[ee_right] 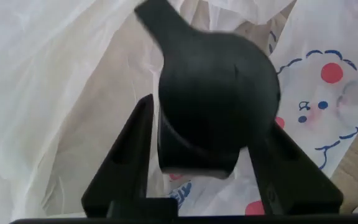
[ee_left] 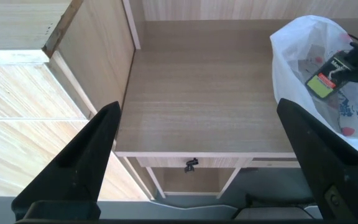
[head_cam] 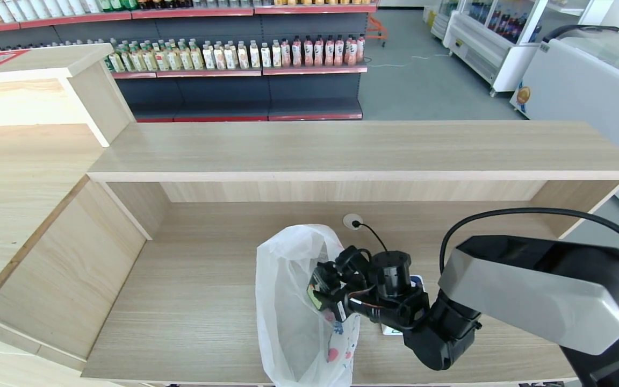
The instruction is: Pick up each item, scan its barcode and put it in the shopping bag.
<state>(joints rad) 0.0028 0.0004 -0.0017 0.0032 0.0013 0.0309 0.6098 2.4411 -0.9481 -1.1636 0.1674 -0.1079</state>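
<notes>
Lets go of a round black thing (ee_right: 216, 93) with the right gripper (head_cam: 321, 294), right at the open top of the white shopping bag (head_cam: 288, 269). Keeps the bag near the front of the wooden counter (head_cam: 191, 301). Spreads the left gripper (ee_left: 197, 109) wide open, holding nothing, left of the bag.
</notes>
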